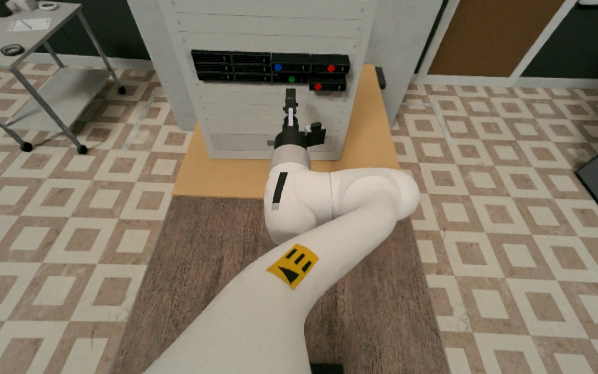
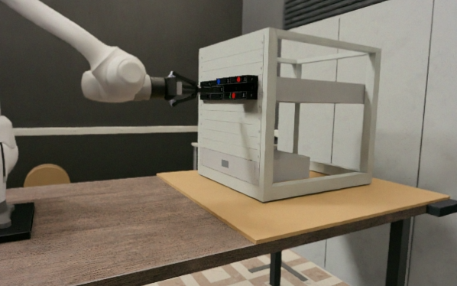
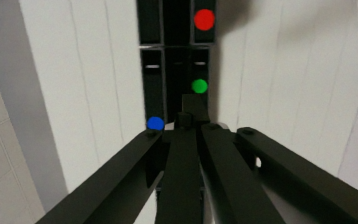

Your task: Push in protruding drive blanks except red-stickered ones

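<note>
The white rack (image 2: pixel 283 115) stands on the tan board (image 2: pixel 306 206). A block of black drive blanks (image 1: pixel 270 70) sits in its front. One blank has a blue sticker (image 1: pixel 278 67), one below it a green sticker (image 1: pixel 291 78). Two blanks at the right have red stickers (image 1: pixel 330 68) (image 1: pixel 317 86) and stick out. My gripper (image 1: pixel 290 95) is shut and empty. It points at the rack front just below the green-sticker blank. From the side its tip (image 2: pixel 197 91) is right at the blanks; I cannot tell if it touches. The wrist view shows the shut fingertips (image 3: pixel 187 117) between the blue (image 3: pixel 155 123) and green (image 3: pixel 199 86) stickers.
The board lies on a wooden table (image 2: pixel 115 229) and overhangs its far end. My arm (image 1: pixel 320 200) reaches over the table toward the rack. A grey trolley (image 1: pixel 45 75) stands on the floor at the left. A white cabinet wall (image 2: pixel 401 95) is behind the rack.
</note>
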Controlling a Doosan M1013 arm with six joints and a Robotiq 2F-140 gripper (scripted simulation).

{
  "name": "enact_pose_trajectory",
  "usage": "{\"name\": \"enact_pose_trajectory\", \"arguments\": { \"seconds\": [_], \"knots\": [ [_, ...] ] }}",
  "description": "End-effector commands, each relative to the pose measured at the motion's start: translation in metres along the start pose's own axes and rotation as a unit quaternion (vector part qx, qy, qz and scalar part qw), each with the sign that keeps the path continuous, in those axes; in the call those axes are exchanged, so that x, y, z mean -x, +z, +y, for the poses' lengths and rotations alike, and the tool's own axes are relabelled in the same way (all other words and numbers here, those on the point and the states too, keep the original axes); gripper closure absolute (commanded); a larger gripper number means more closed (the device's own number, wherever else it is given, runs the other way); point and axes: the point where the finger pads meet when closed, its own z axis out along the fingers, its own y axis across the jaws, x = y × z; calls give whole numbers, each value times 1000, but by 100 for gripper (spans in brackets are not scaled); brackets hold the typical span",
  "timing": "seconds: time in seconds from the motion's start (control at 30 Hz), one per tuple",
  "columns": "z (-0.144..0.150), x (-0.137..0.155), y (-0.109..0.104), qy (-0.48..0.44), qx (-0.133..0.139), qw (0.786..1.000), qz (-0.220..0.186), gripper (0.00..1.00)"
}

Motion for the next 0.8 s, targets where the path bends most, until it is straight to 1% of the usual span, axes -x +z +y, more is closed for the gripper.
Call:
{"name": "enact_pose_trajectory", "arguments": {
  "seconds": [0.0, 0.1, 0.17, 0.27, 0.37, 0.43, 0.6, 0.67, 0.77],
  "knots": [
    [-19, 0, 0, 0, -1, 1000, 0, 90],
    [-34, 0, 0, 0, -1, 1000, 0, 90],
    [-38, 0, 0, 0, -1, 1000, 0, 90],
    [-39, 0, 0, 0, -1, 1000, 0, 90],
    [-39, 0, 8, 0, -1, 1000, 0, 90],
    [-39, 0, 8, 0, -1, 1000, 0, 90],
    [-39, 0, 35, 0, -1, 1000, 0, 90],
    [-39, 0, 39, 0, -1, 1000, 0, 90],
    [-39, 0, 39, 0, -1, 1000, 0, 90]
  ]
}}
